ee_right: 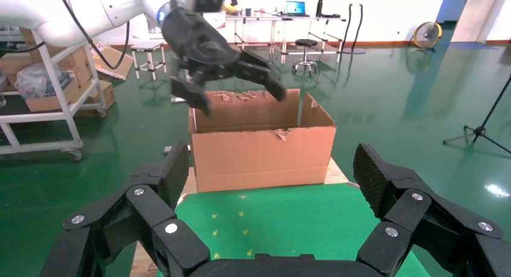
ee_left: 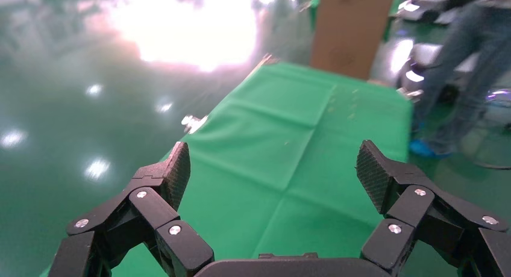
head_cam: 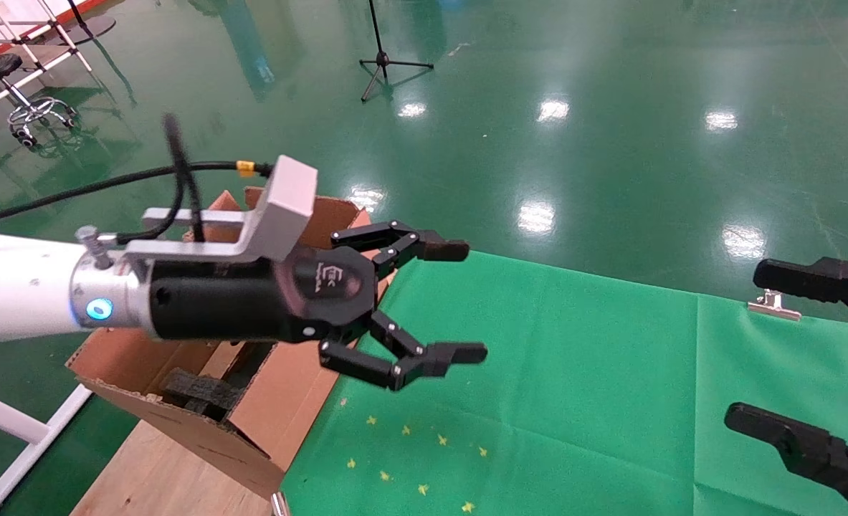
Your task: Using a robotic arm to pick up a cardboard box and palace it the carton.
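Count: two grippers, one carton, one green cloth, at least two metal clips; the small cardboard box shows nowhere on the cloth.

Left side: the robotic arm (head_cam: 15,287) reaches in from the left edge, held above the carton (head_cam: 251,423). The left gripper (head_cam: 467,301) hangs in the air past the carton's near wall, over the cloth's left margin, fingers spread wide with nothing between them. The right wrist view agrees: this gripper sits above the carton's open top, apart from its ragged flaps.

Carton: stands on a wooden surface (head_cam: 151,473), just beside the left edge of the green cloth (head_cam: 574,373). Top open, edges torn. Inside, black foam (head_cam: 201,390) is visible; the rest of the interior is hidden by the arm.

Centre: the cloth is bare apart from small yellow star marks (head_cam: 409,459) near its front-left corner. Ample free room across it.

Right side: a metal clip (head_cam: 773,304) sits on the cloth's far edge. The right gripper (head_cam: 746,344) enters at the right border, high over the cloth, fingers wide apart and holding nothing.
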### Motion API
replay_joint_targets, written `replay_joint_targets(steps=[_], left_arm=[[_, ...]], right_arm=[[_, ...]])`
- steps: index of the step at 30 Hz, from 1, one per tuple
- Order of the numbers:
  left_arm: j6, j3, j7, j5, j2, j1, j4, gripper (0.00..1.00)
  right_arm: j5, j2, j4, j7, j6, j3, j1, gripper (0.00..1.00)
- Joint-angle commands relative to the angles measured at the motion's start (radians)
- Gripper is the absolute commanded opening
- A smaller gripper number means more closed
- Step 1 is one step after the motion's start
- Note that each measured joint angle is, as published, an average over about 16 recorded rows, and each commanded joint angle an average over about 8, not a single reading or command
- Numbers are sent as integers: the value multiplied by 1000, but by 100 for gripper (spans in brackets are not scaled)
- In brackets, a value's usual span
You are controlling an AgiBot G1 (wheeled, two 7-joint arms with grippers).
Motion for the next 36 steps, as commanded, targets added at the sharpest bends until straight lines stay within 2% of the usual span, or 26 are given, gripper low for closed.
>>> replay_joint_targets(steps=[1, 10, 15, 36], left_arm=[[17, -24, 19, -26, 1, 23, -16, 100], [86, -121, 93, -130, 6, 115, -80, 100], [105, -146, 108, -158, 7, 140, -98, 100], [88, -124, 94, -134, 7, 118, -81, 100]], right_arm=[[0, 0, 0, 0, 0, 0, 0, 100], [0, 0, 0, 0, 0, 0, 0, 100], [0, 0, 0, 0, 0, 0, 0, 100], [0, 0, 0, 0, 0, 0, 0, 100]])
